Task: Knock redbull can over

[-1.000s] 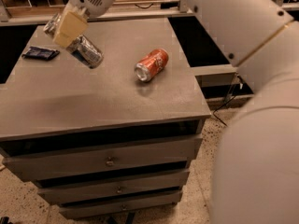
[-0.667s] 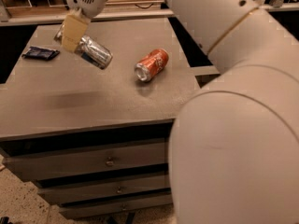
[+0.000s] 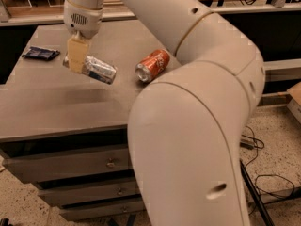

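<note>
The redbull can (image 3: 99, 70), slim and silver-blue, is tipped on its side with its top pointing right and toward the front. My gripper (image 3: 76, 56) hangs from the arm over the left part of the grey table (image 3: 56, 112) and is opening at the can's left end. A beige finger (image 3: 77, 53) covers that end. The can hangs a little above the tabletop, and a soft shadow lies on the table below it.
An orange soda can (image 3: 153, 65) lies on its side just right of the redbull can. A dark flat packet (image 3: 41, 53) lies at the table's left edge. My large white arm (image 3: 197, 126) fills the right foreground. Drawers (image 3: 70, 164) run below the tabletop.
The gripper and the redbull can have moved together down toward the tabletop. The orange can and the packet have stayed put.
</note>
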Action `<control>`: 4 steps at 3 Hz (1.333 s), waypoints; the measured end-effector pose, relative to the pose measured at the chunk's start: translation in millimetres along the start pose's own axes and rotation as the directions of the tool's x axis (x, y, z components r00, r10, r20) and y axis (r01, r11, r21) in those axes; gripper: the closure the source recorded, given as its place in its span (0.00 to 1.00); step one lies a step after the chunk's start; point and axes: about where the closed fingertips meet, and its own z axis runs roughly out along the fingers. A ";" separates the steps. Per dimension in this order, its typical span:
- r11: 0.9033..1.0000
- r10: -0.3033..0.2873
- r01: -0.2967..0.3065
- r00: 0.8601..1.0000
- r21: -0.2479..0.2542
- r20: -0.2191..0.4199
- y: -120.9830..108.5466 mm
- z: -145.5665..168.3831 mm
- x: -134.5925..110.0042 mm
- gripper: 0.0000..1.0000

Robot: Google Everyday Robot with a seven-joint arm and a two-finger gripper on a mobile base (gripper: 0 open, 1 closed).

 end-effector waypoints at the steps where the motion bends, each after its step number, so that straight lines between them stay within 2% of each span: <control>1: 1.000 -0.006 0.005 0.997 -0.016 -0.081 -6.1 31.9 -2.0 0.39; 2: 1.000 -0.007 0.007 0.992 0.001 -0.127 -12.1 52.1 -5.7 0.17; 3: 0.999 -0.009 0.012 0.995 0.030 -0.098 -21.8 61.3 -16.1 0.00; 4: 0.999 -0.009 0.012 0.995 0.030 -0.098 -21.8 61.3 -16.2 0.00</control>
